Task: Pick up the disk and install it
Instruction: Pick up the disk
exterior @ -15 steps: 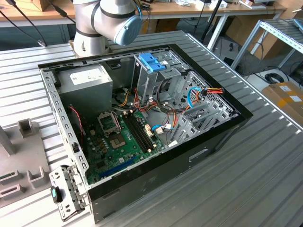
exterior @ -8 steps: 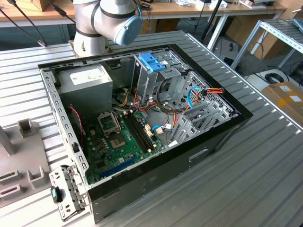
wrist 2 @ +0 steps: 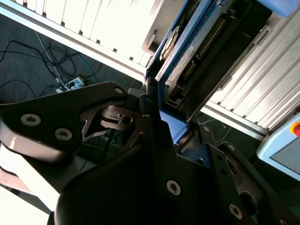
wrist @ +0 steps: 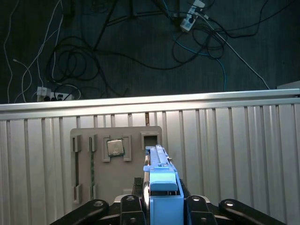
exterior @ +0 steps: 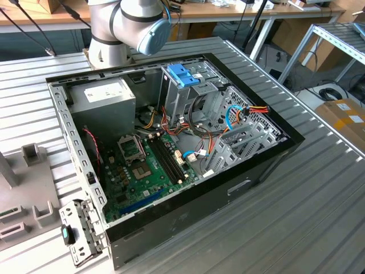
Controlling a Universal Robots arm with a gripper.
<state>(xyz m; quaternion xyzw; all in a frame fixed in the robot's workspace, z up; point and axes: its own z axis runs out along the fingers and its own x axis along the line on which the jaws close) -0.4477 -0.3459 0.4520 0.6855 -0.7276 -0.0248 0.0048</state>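
Pincer [wrist: 161, 208] fingers close on the disk [wrist: 161, 187] from both sides, their black pads pressed against its bright blue carrier. In the first wrist view the disk is seen edge-on, standing out from between the fingers. It hangs in the air over the ribbed metal worktop [wrist: 234, 140], touching nothing else.

Beneath it lies a grey fixture plate [wrist: 84, 133] with narrow slots and a square chip [wrist: 115, 147] set in a recess. The plate's far edge stops short of the worktop's bright edge rail [wrist: 187, 99]. Beyond that rail the dark floor [wrist: 117, 28] drops away, strewn with loose cables [wrist: 79, 61].

In the second wrist view the pincer [wrist 2: 161, 119] grips the lower end of the disk [wrist 2: 206, 42]. The blue rail runs along one long edge and the dark body and connector side are exposed. Ribbed panels pass on both sides of the disk, with the floor beyond the edge rail.

In the exterior view the computer case [exterior: 205, 211] lies open on the worktop [exterior: 319, 217]. An upright metal cage [exterior: 188, 100] topped by a light-blue tab [exterior: 178, 74] stands near the case's far wall. The arm's base [exterior: 108, 40] rises just behind that wall. Bare ribbed surface extends from the case toward the exterior view's right.
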